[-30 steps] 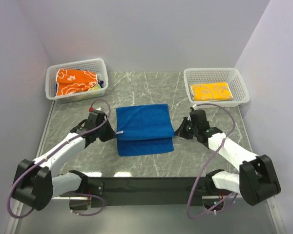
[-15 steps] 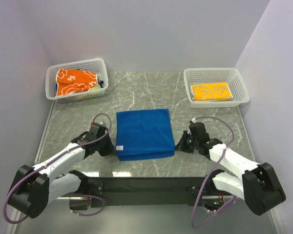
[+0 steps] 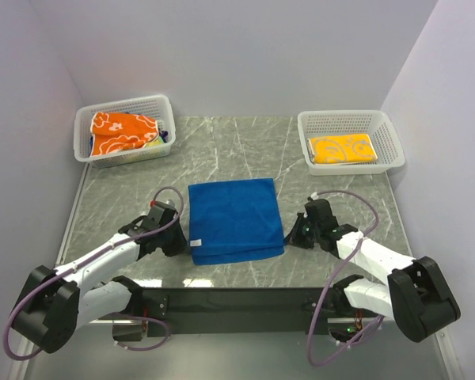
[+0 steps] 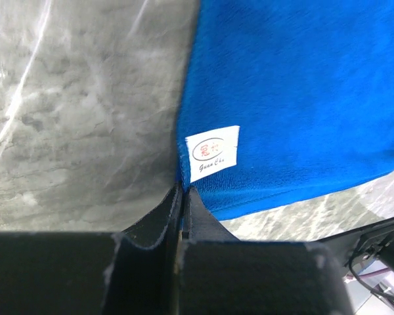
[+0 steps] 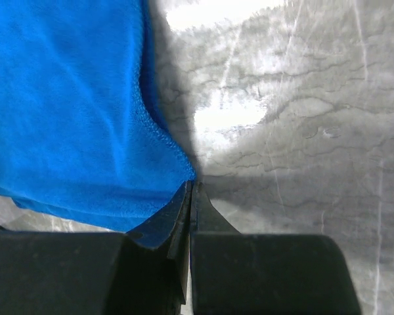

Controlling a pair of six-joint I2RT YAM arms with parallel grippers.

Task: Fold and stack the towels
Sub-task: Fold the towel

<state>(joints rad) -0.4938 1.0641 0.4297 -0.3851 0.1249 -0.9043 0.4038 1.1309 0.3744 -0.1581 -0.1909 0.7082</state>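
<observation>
A blue towel (image 3: 233, 214) lies folded in two on the marble table, its upper layer nearly covering the lower one. My left gripper (image 3: 184, 241) is low at its near left corner, shut on the hem (image 4: 182, 190) just under a white label (image 4: 213, 152). At the near right corner my right gripper (image 3: 291, 236) is shut on the towel's tip (image 5: 190, 185). An orange towel (image 3: 123, 131) with white flowers lies crumpled in the back left basket. A yellow towel (image 3: 343, 148) lies folded in the back right basket.
A white mesh basket (image 3: 127, 103) stands at the back left corner and another (image 3: 344, 115) at the back right. Grey walls close in the table on three sides. The black base rail (image 3: 237, 301) runs along the near edge.
Both grippers have moved toward the near edge with the towel's corners, and the upper layer has come down flat over the lower one.
</observation>
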